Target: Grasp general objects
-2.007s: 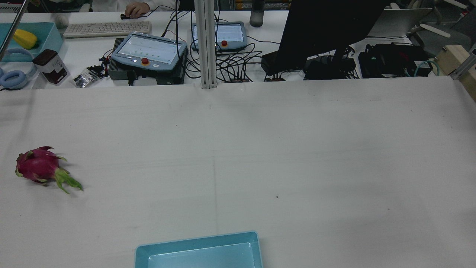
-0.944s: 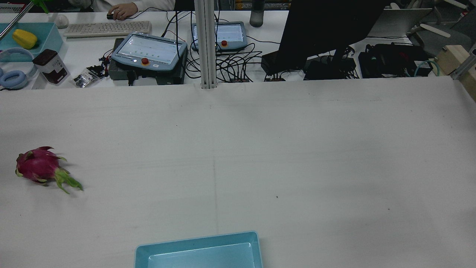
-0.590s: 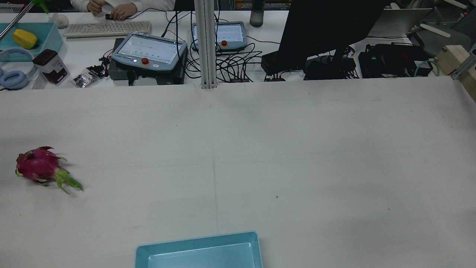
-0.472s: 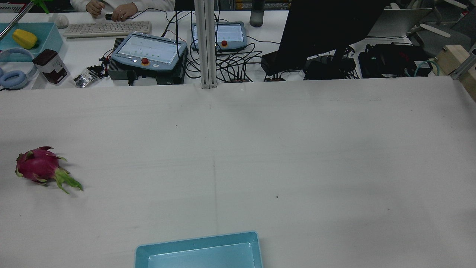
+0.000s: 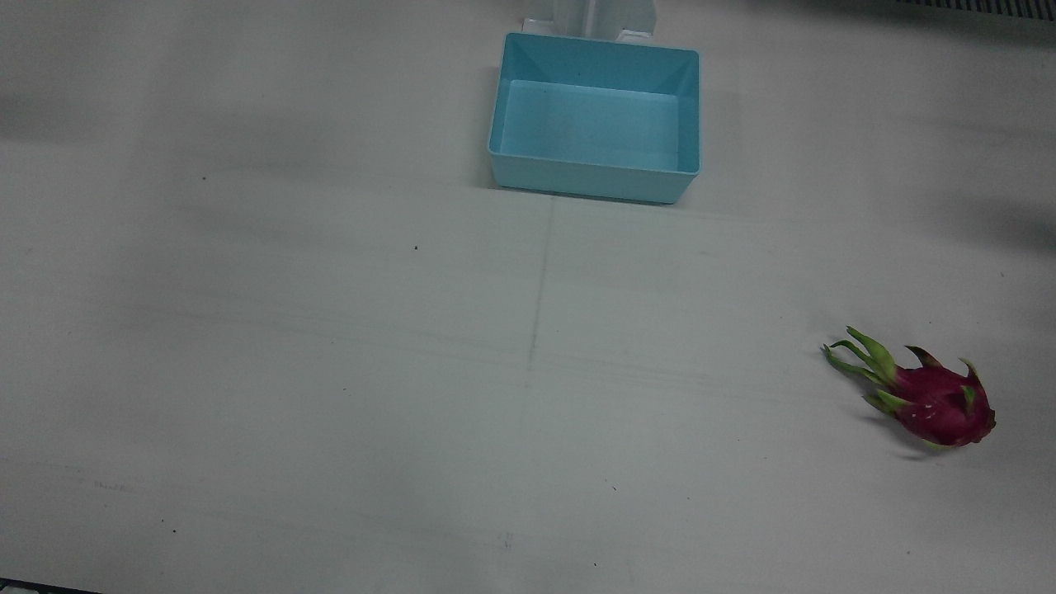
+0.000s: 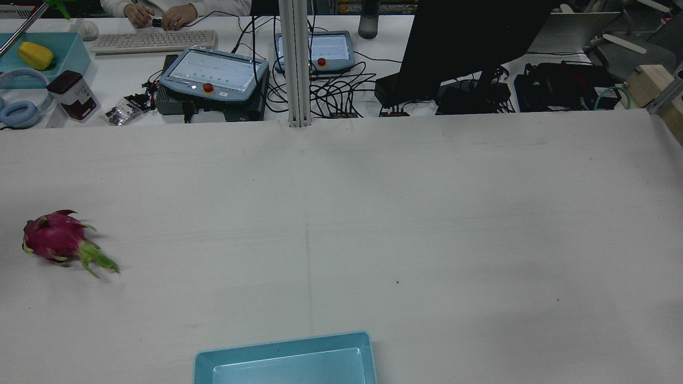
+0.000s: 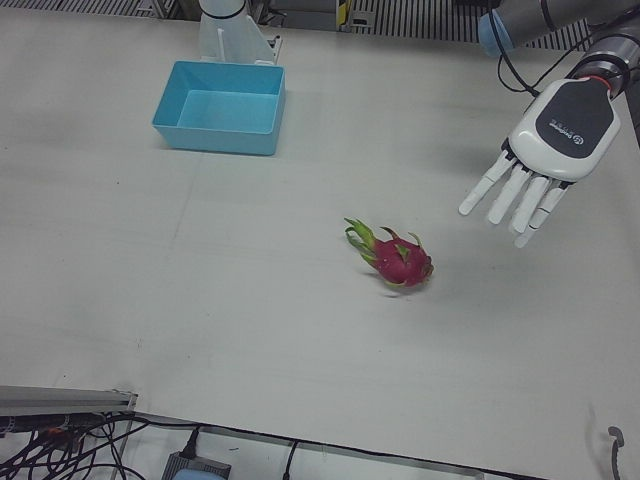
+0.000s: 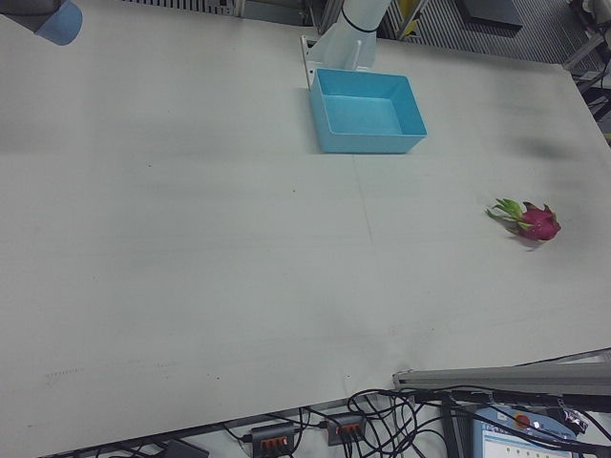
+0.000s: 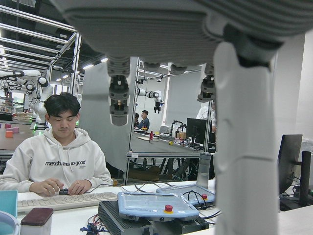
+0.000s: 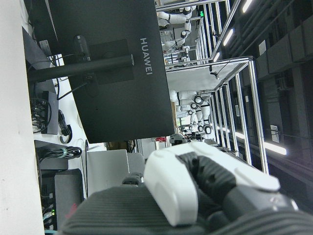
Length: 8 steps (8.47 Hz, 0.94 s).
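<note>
Fruit: a dragon fruit (image 7: 402, 261) is lying on the table (image 7: 250, 300), well apart from the blue bin (image 7: 220, 95) | Left hand (image 7: 545, 150): being held raised beside it, spread, empty | Right hand (image 10: 195, 191): empty, whether open or closed cannot be told | Risk: the rounded fruit is likely being rolled aside if touched off-centre.

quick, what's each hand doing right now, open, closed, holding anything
Left hand: open, holding nothing.
Right hand: holding nothing; open or closed, cannot tell, only part of it shows.

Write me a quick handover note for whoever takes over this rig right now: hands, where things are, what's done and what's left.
Left hand: open, fingers spread, above the table off to one side of the dragon fruit, not touching it.
Right hand: shows only in its own camera; empty, open or closed unclear.
Dragon fruit lies on the robot's left half of the table.
Blue bin is empty, near the pedestals.
Done: nothing grasped. Left: grasp the fruit.
</note>
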Each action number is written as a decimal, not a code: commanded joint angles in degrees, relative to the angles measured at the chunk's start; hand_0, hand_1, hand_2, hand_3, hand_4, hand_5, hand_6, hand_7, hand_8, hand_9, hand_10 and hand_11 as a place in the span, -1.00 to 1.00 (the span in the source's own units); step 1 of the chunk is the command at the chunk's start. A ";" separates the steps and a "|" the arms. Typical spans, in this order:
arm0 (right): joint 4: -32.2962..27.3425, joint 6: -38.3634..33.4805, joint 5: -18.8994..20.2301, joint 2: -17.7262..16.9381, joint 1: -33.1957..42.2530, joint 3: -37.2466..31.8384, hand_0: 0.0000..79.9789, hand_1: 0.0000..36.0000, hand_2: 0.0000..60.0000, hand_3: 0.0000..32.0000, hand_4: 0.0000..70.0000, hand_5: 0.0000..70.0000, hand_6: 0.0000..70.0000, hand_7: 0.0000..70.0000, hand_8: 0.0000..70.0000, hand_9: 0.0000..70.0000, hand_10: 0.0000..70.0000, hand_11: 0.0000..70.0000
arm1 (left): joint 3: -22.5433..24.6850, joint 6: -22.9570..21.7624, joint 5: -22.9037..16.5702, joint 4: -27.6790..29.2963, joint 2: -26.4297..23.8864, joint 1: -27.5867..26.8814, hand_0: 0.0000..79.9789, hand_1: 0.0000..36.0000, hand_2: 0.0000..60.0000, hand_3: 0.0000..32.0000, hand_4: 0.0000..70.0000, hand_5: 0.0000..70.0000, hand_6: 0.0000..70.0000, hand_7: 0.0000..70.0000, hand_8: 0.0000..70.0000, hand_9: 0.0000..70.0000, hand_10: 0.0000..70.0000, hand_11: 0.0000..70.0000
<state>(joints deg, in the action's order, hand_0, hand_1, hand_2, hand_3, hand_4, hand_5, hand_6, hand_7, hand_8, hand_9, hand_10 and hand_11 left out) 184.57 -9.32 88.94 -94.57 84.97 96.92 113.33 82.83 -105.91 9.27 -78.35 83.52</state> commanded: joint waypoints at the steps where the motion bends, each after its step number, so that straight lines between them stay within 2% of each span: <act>1: 0.00 0.00 0.00 0.00 -0.07 -0.06 -1.00 -1.00 -1.00 -1.00 -1.00 -1.00 -1.00 -1.00 -1.00 -1.00 -1.00 -1.00 | -0.21 3.74 2.54 6.08 0.48 -0.29 0.52 0.24 -1.00 -0.45 -0.75 -1.00 -1.00 -1.00 -1.00 -1.00 -0.91 -0.79; 2: 0.00 0.00 0.00 0.00 -0.07 -0.06 -1.00 -1.00 -1.00 -1.00 -1.00 -1.00 -1.00 -1.00 -1.00 -1.00 -1.00 -1.00 | -0.30 5.31 2.55 7.25 0.39 -1.33 0.53 0.26 -1.00 -0.40 -0.77 -1.00 -1.00 -1.00 -1.00 -1.00 -0.91 -0.80; 3: 0.00 0.00 0.00 0.00 0.02 0.03 -1.00 -1.00 -1.00 -1.00 -1.00 -1.00 -1.00 -1.00 -1.00 -1.00 -1.00 -1.00 | -0.30 6.37 2.46 7.60 0.21 -5.61 0.57 0.32 -1.00 -0.25 -0.78 -1.00 -1.00 -1.00 -1.00 -1.00 -0.92 -0.80; 4: 0.00 0.00 0.00 0.00 0.02 -0.06 -1.00 -1.00 -1.00 -1.00 -1.00 -1.00 -1.00 -1.00 -1.00 -1.00 -1.00 -1.00 | -0.30 8.90 2.46 7.43 0.12 -8.96 0.57 0.32 -1.00 -0.25 -0.78 -1.00 -1.00 -1.00 -1.00 -1.00 -0.92 -0.80; 5: -0.09 0.00 0.00 0.00 -0.07 -0.06 -1.00 -1.00 -1.00 -1.00 -1.00 -1.00 -1.00 -1.00 -1.00 -1.00 -1.00 -1.00 | -0.39 10.06 2.55 6.82 0.12 -12.47 0.59 0.37 -1.00 -0.01 -0.81 -1.00 -1.00 -1.00 -1.00 -1.00 -0.91 -0.79; 6: -0.09 0.00 0.00 0.00 0.02 -0.06 -1.00 -1.00 -1.00 -1.00 -1.00 -1.00 -1.00 -1.00 -1.00 -1.00 -1.00 -1.00 | -0.74 10.77 2.46 6.56 0.12 -13.72 0.57 0.35 -1.00 -0.04 -0.80 -1.00 -1.00 -1.00 -1.00 -1.00 -0.90 -0.78; 7: -0.09 0.00 0.00 0.00 -0.07 -0.06 -1.00 -1.00 -1.00 -1.00 -1.00 -1.00 -1.00 -1.00 -1.00 -1.00 -1.00 -1.00 | -2.57 10.86 2.20 6.73 0.04 -13.82 0.57 0.34 -1.00 0.02 -0.79 -1.00 -1.00 -1.00 -1.00 -1.00 -0.91 -0.79; 8: -0.09 0.00 0.00 0.00 -0.07 -0.06 -1.00 -1.00 -1.00 -1.00 -1.00 -1.00 -1.00 -1.00 -1.00 -1.00 -1.00 -1.00 | -4.67 10.95 2.03 8.38 -0.05 -13.83 0.55 0.30 -1.00 0.00 -0.79 -1.00 -1.00 -1.00 -1.00 -1.00 -0.91 -0.78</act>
<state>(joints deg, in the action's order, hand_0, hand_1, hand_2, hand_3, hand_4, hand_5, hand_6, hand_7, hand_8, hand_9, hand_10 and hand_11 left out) 184.50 -9.32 88.95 -94.57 84.95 96.86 112.10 93.10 -103.51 16.03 -78.25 70.85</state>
